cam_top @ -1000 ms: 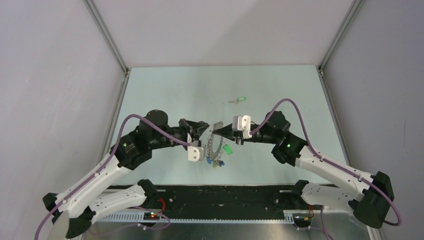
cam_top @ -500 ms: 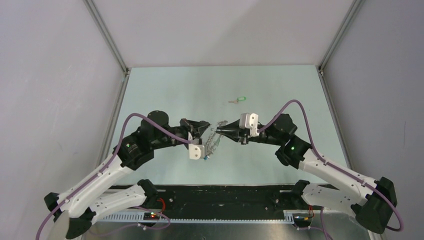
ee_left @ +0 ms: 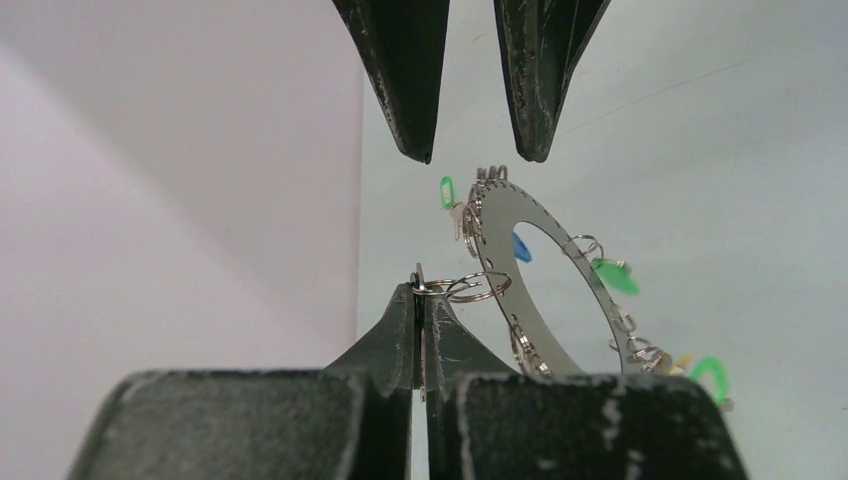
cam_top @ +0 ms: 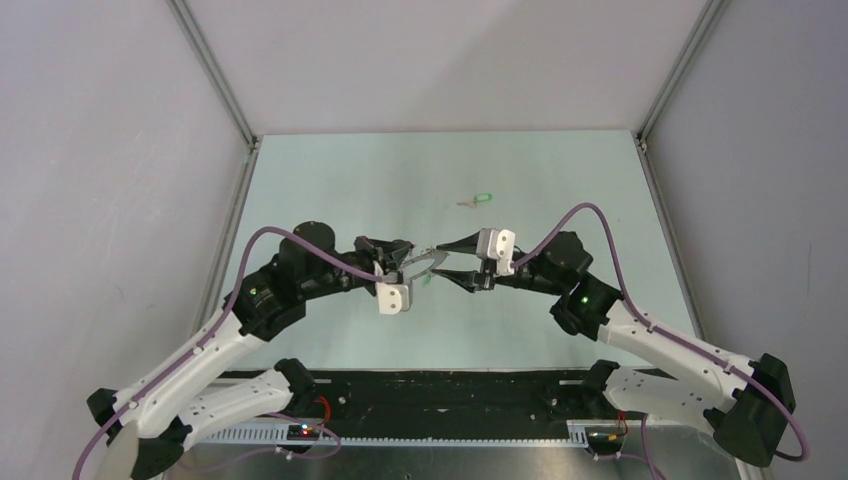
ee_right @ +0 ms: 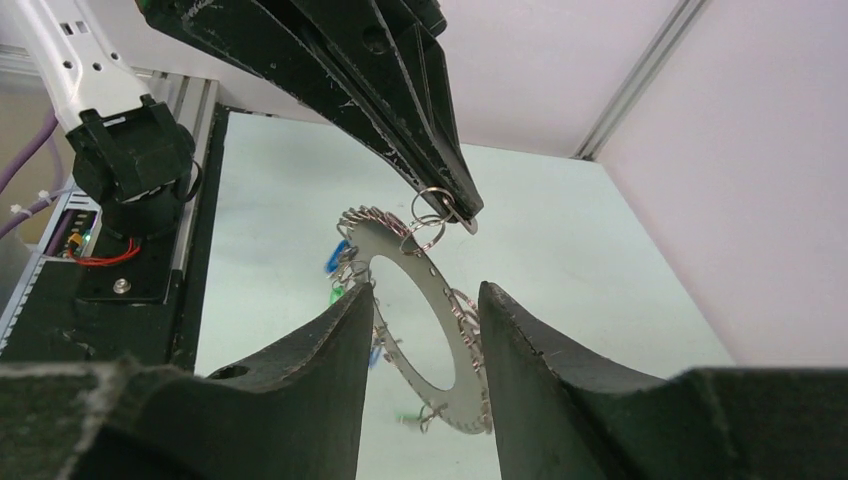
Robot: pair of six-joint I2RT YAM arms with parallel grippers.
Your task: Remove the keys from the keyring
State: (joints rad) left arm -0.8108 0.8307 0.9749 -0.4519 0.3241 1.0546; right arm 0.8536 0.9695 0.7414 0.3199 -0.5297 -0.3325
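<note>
The keyring (ee_left: 500, 215) is a flat silver ring plate with holes along its rim. It carries small split rings and several keys, among them ones with a green head (ee_left: 612, 277) and a blue head (ee_left: 520, 248). It hangs in the air from my left gripper (ee_left: 420, 290), which is shut on a thin flat metal piece and small split ring linked to the plate. My right gripper (ee_right: 428, 290) faces it, open, with its fingers apart and touching nothing. From above, the keyring (cam_top: 420, 262) shows as a slanted open oval between the left gripper (cam_top: 405, 257) and the right gripper (cam_top: 443, 260).
One loose key with a green head (cam_top: 480, 199) lies on the pale green table (cam_top: 560, 180) beyond the grippers. Grey walls and metal frame posts enclose the table on three sides. A black strip (cam_top: 450, 390) runs along the near edge by the arm bases.
My right gripper has opened and let go of the keyring's top. The keyring now dangles only from the left gripper.
</note>
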